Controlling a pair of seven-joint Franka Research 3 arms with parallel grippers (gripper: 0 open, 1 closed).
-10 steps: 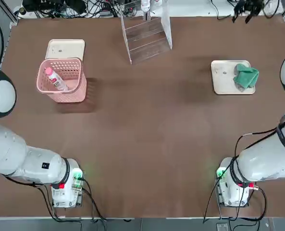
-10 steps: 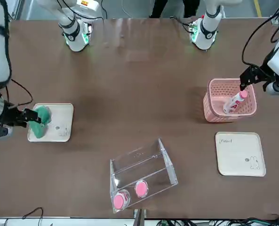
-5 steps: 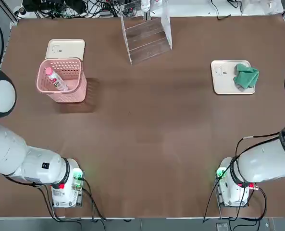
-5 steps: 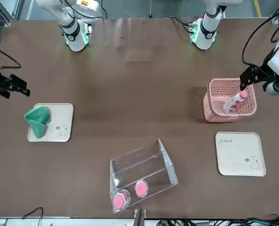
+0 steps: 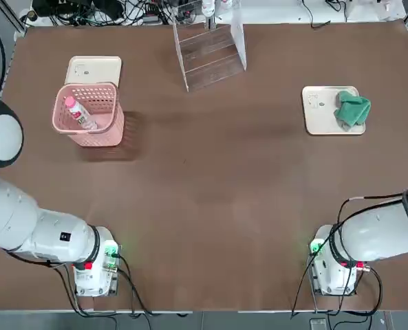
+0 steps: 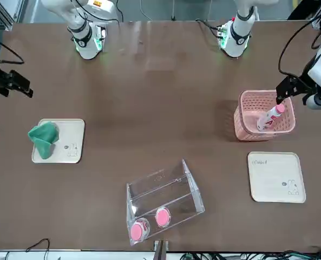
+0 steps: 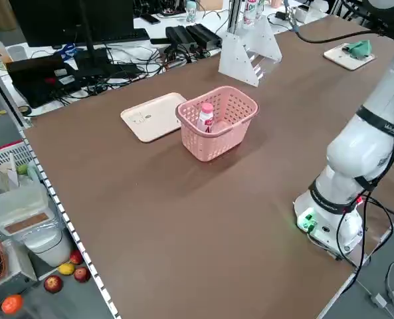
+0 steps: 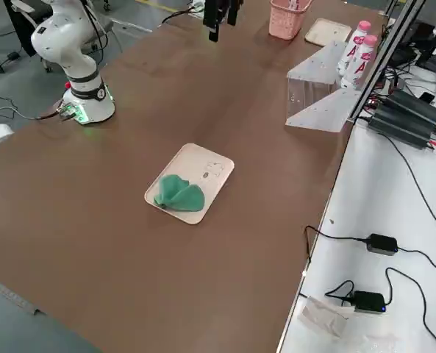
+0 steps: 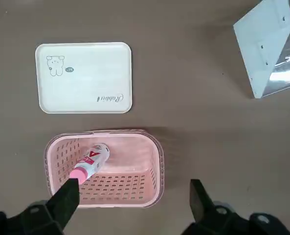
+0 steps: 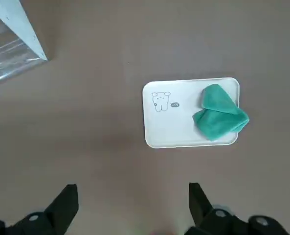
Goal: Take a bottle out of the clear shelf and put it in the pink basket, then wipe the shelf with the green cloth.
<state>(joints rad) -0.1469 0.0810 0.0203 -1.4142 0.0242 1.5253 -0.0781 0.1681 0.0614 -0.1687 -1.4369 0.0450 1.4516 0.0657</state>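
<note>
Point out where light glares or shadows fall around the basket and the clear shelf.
Top view: soft shadow on the table right of the pink basket; left wrist view: white glare on the clear shelf, dim shadow beside its panel.

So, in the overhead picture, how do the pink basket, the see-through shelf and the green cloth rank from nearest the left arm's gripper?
1. Pink basket: at the left, closest to the left gripper.
2. Clear shelf: middle, far edge.
3. Green cloth: right side.
</note>
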